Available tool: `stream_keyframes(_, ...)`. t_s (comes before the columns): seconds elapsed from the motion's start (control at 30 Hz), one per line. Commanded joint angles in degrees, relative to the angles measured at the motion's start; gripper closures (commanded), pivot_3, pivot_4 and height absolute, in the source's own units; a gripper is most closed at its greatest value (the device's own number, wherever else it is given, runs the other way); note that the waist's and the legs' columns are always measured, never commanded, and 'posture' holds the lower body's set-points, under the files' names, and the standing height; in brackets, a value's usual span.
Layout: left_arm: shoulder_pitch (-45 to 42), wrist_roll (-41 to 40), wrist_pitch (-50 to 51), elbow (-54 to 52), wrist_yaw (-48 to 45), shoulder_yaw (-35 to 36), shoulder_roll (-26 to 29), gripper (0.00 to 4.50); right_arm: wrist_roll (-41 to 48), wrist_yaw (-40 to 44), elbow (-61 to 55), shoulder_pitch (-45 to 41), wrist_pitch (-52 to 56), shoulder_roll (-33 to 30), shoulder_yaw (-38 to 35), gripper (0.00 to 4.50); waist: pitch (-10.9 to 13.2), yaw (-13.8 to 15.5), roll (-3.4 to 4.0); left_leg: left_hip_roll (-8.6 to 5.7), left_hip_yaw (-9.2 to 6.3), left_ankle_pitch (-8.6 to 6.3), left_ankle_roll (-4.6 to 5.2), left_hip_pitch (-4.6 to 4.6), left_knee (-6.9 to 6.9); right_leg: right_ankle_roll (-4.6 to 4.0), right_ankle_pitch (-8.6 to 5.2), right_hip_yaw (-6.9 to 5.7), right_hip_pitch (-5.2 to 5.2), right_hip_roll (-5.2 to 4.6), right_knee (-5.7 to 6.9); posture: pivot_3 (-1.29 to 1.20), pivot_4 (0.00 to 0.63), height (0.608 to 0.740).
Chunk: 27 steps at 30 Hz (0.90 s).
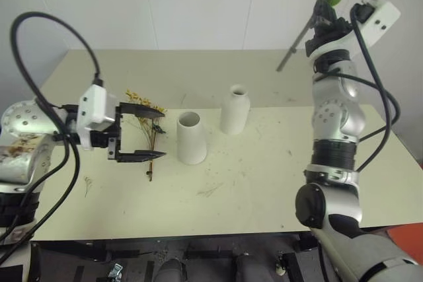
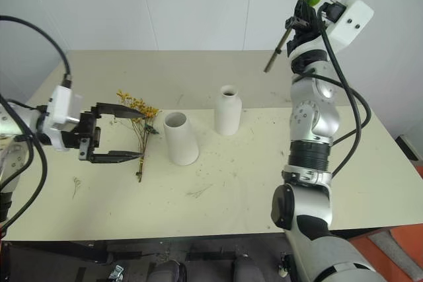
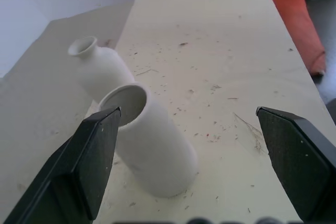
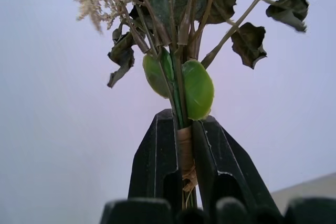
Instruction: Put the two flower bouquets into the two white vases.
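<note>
Right gripper (image 4: pixel 182 145) raised high above the cream table (image 1: pixel 264 183), black fingers (image 4: pixel 157 161) pinched tight on the twine-wrapped stems of the cream-grass and green-leaf bouquet (image 4: pixel 184 35); two glossy green leaves just above the fingertips, darker leaves and a pale feathery sprig spreading beyond, cut stem ends poking out below the grip and slanting down toward the table's far edge. Well below that bouquet and toward the robot's left, bottle-shaped white vase (image 1: pixel 234 110) upright with its narrow neck. Just beside the bottle vase, nearer the robot and further to its left, cone-shaped white vase (image 1: pixel 191 138) upright, wide mouth up, the two vases close but apart. Left gripper (image 1: pixel 147 135) level with the cone vase on its left side, pointing toward it, jaws spread wide with nothing between them but air, fingers (image 3: pixel 89 166) framing the cone vase in the wrist view. Under and just beyond those open fingers, yellow-orange dried-flower bouquet (image 1: pixel 144 106) flat on the table, left of the cone vase, blossoms toward the far edge, thin dark stems running toward the near edge. Scattered bits of dried plant debris (image 1: pixel 210 191) on the table near the cone vase's base.
</note>
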Motion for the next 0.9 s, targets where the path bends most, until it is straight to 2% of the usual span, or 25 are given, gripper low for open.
stream_keyframes(0.03, 1.7, -1.2, 1.1, 0.6, 1.5, 3.3, 0.5, 0.0, 2.2, 4.3, 1.4, -2.4, -5.3, 2.4, 1.8, 4.32, 0.0, 0.0, 0.0, 0.01, 0.0, 0.0, 0.0, 0.0, 0.0, 0.0, 0.0, 0.0, 0.0, 0.01, 0.0, 0.0, 0.15, 0.74)
stream_keyframes(0.37, 6.0, -0.2, 1.1, 0.1, 3.5, 5.5, 1.5, 0.0, -0.9, 8.6, 14.2, -3.4, -13.5, 6.3, 5.1, 4.32, 0.0, 0.0, 0.05, 0.02, 0.0, 0.01, -0.03, 0.01, -0.06, -0.03, 0.01, -0.04, -0.01, 0.01, 0.01, 0.0, 0.15, 0.74)
stream_keyframes(0.9, 6.7, -1.2, 2.8, -2.5, 5.0, 6.3, 1.9, 0.0, -3.8, 12.4, 22.7, -2.7, -20.8, 4.1, 6.6, 4.32, 0.0, -0.1, 0.06, 0.03, 0.0, 0.02, -0.04, 0.04, -0.08, -0.04, 0.02, -0.04, -0.01, 0.01, 0.0, 0.0, 0.15, 0.74)
